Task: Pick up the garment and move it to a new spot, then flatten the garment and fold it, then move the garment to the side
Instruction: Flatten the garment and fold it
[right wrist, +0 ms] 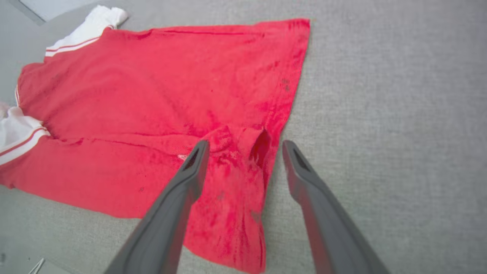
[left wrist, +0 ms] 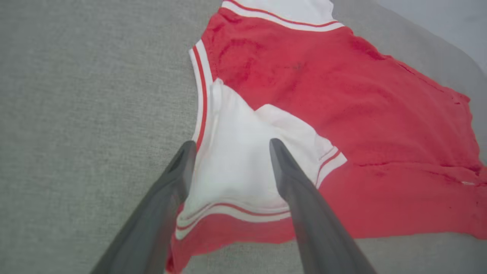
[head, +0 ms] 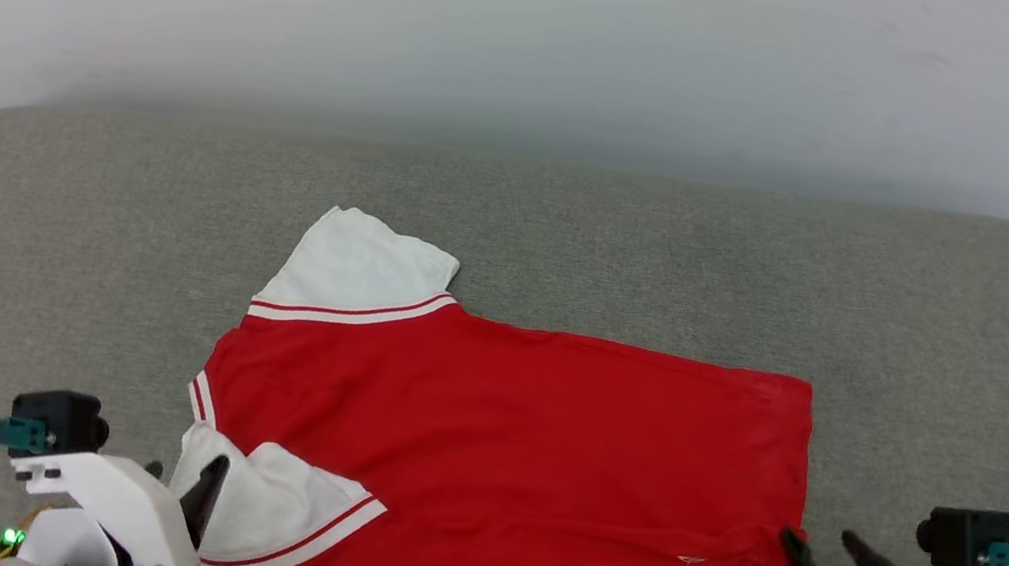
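The garment (head: 520, 437) lies spread on the grey padded surface with its plain red face up and the print hidden. One white sleeve (head: 360, 270) points to the far side. The near sleeve (left wrist: 243, 163) is folded in over the red body. My left gripper (left wrist: 232, 144) is open, its fingers straddling that near sleeve; it stands at the lower left of the head view (head: 182, 475). My right gripper (right wrist: 245, 145) is open too, one finger over the rumpled near corner of the hem (right wrist: 262, 148) and the other over bare surface; the head view has it at the lower right (head: 819, 537).
The grey padded surface (head: 672, 249) runs wide with rounded far corners. A pale wall (head: 544, 36) stands right behind it. Bare surface lies to the left, to the right and beyond the garment. The garment's near edge lies close to the surface's front edge (right wrist: 76, 243).
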You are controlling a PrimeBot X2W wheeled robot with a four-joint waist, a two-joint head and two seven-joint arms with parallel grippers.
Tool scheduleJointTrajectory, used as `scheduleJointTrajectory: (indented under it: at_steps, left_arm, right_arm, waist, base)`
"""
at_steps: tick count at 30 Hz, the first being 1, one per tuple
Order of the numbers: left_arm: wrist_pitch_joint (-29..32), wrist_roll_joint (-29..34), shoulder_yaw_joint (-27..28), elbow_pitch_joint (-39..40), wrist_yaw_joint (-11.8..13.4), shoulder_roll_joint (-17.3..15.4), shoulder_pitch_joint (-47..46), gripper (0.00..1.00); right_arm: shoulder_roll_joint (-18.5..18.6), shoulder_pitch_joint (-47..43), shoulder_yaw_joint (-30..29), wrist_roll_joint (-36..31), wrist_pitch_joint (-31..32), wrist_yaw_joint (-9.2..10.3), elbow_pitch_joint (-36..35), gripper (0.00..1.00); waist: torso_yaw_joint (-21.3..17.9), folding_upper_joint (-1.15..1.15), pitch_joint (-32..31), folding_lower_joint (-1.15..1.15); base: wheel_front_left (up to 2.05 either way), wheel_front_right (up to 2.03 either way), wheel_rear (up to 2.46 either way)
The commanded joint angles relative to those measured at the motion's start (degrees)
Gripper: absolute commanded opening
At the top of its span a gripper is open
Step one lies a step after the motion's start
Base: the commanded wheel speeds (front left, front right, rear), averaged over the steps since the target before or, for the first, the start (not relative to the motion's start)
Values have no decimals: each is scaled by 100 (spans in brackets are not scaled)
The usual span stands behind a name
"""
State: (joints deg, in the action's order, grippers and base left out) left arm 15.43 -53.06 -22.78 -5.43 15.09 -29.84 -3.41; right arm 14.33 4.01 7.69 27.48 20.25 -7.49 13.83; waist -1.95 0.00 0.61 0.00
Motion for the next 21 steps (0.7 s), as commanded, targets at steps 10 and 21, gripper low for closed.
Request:
scheduleJointTrajectory:
  at_steps: [10, 21]
  left_arm:
    - [-1014, 644, 229, -144, -120, 74, -1226, 100]
    - [-400, 944, 100, -1102, -573, -179, -3446, 100]
  right_arm:
    - [-303, 436, -333, -736, -1498, 1, -702, 100]
    - [-723, 1079, -427, -1228, -1988, 1, -1513, 100]
  waist:
    - [-526, 0, 458, 0]
    - [-1112, 0, 1829, 0]
  base:
    - [0, 0, 0]
    - [0, 0, 0]
